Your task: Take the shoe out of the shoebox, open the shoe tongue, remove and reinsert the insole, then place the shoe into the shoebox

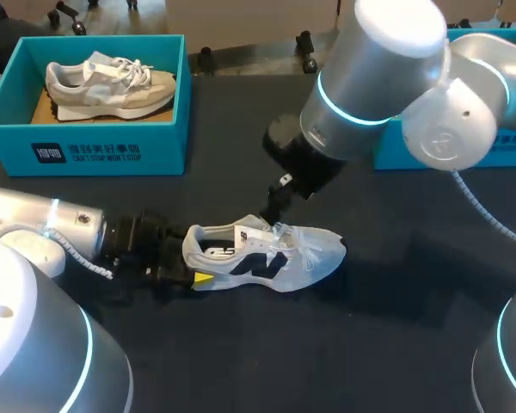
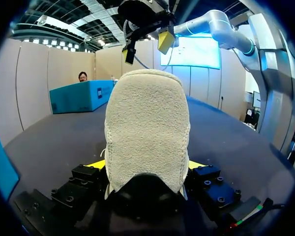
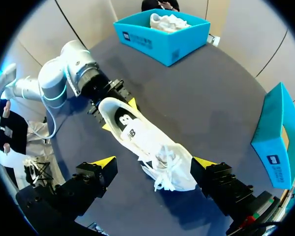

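the white shoe [image 1: 262,256] sits sole-down on the dark table [image 1: 396,327], out of any box, and everything here is placed from it. at the shoe's heel, the left gripper [image 1: 193,262] is clamped on, one yellow-tipped finger pressed to each side of the heel cup. in the left wrist view the fuzzy heel of the shoe [image 2: 147,128] fills the space between the two tips of the left gripper [image 2: 146,164], and both tips touch it. the left arm comes in along the table behind the heel, in line with the shoe's length. above the shoe's tongue and laces hangs the right gripper [image 1: 275,202], its fingers spread wide and touching nothing. from its own wrist view the right gripper [image 3: 155,162] has a tip on each side of the laced forefoot of the shoe [image 3: 137,142], with the left gripper [image 3: 119,114] at the far heel end. seen from the heel, the right gripper [image 2: 147,47] floats over the shoe's collar. well beyond the shoe's heel end stands a teal shoebox [image 1: 86,142] holding a second shoe [image 1: 112,86], pale grey and beige. well beyond the toe end, partly hidden by the right arm, stands another teal box [image 1: 499,146]; its inside cannot be seen.
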Tool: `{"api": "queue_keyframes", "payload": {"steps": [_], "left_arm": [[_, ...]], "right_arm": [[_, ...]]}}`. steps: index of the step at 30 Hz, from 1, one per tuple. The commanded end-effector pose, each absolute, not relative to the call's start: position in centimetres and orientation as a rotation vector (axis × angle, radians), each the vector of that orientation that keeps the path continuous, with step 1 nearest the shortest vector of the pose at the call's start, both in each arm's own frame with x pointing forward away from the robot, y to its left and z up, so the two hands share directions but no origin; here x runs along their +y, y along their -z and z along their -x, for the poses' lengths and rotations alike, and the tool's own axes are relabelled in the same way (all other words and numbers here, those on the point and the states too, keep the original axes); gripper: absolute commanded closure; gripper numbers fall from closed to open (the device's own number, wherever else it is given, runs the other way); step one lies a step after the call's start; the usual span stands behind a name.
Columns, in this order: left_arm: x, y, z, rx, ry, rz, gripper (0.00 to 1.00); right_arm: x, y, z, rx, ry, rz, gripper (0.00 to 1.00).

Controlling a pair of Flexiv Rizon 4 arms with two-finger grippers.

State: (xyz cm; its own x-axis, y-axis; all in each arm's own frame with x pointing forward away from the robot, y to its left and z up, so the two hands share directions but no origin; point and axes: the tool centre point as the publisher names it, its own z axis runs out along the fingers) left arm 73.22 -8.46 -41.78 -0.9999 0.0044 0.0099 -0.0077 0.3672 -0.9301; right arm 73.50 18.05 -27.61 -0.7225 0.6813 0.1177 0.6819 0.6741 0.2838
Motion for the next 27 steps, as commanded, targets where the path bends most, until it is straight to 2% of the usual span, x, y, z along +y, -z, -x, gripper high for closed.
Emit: {"api": "queue_keyframes", "payload": {"steps": [1,19,27], "left_arm": [[-8.4,41.7,-73.2,-2.591,-1.757,-0.005,1.00],[-8.4,41.7,-73.2,-2.591,-1.757,-0.005,1.00],[-8.4,41.7,-73.2,-2.591,-1.757,-0.005,1.00]], "right_arm": [[19.2,28.9,-74.5,-2.862,0.490,1.137,0.00],[19.3,29.1,-74.7,-2.871,0.505,1.100,0.00],[21.1,29.1,-75.2,-2.785,0.510,1.510,0.00]]}}
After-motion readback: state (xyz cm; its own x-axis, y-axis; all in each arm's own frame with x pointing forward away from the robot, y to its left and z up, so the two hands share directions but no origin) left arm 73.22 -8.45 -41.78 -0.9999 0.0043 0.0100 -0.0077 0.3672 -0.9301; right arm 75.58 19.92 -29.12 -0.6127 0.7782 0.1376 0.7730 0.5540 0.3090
